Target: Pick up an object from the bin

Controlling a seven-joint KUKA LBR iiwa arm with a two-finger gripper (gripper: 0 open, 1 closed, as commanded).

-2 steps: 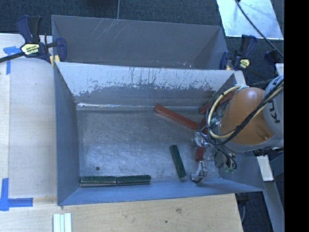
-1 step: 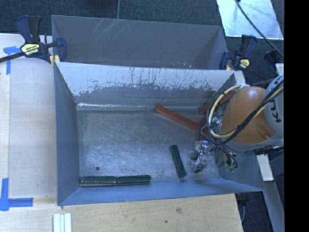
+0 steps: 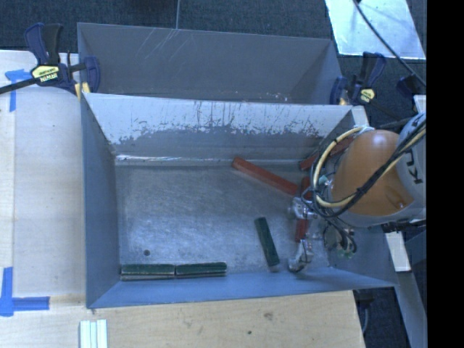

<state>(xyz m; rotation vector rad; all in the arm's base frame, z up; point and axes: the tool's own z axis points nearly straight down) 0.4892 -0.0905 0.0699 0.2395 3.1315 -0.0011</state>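
Note:
My gripper [image 3: 298, 261] hangs low at the bin's front right corner, its metal fingers pointing down to the floor near the front wall. A short dark green bar [image 3: 266, 243] lies just left of the fingers, slanting towards the front wall, apart from them. A red-brown bar [image 3: 264, 177] lies at the back right, running under the wrist's cables. A red-brown bar shows between the fingers.
Two dark green bars lie flat along the front wall at the left. The arm with its orange cover and cables stands over the bin's right wall.

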